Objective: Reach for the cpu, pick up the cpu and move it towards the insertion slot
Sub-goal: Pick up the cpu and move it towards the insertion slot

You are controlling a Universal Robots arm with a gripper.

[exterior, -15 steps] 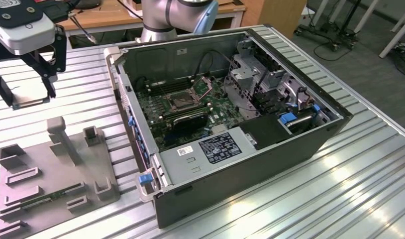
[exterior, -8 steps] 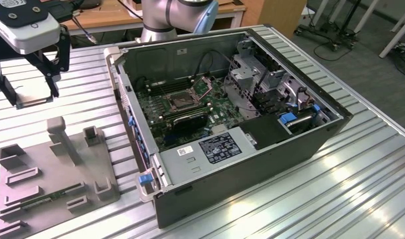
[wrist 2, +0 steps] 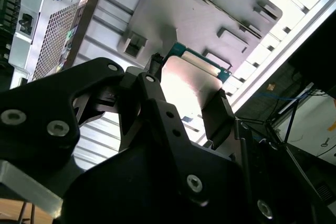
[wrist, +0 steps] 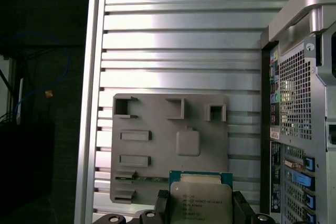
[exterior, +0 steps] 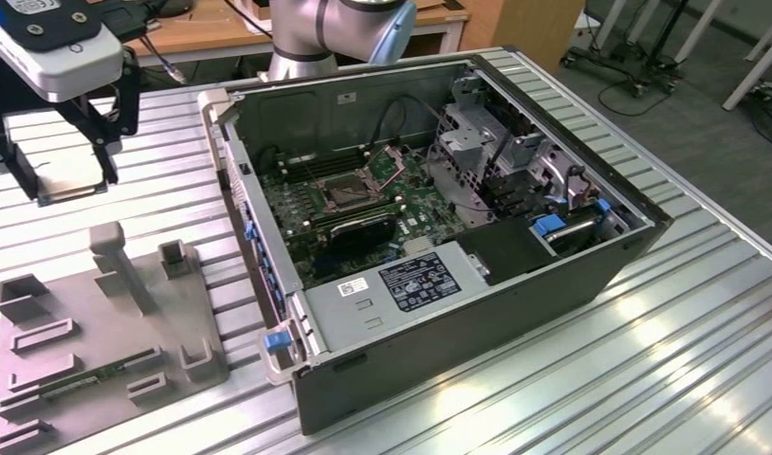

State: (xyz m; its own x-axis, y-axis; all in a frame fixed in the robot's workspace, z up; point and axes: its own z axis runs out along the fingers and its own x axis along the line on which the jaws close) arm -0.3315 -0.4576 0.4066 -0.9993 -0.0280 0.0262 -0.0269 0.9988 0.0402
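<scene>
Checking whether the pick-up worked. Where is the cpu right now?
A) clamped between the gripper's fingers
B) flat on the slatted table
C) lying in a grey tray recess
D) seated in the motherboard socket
A: in the first wrist view the cpu sits between the gripper's fingers, above the grey tray.

Silvery, green-edged cpu; grey tray; ribbed silver table.

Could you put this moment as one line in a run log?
end effector: shut on cpu | cpu: held in the air, clear of grey tray | insertion slot: inside computer case, not reached
</scene>
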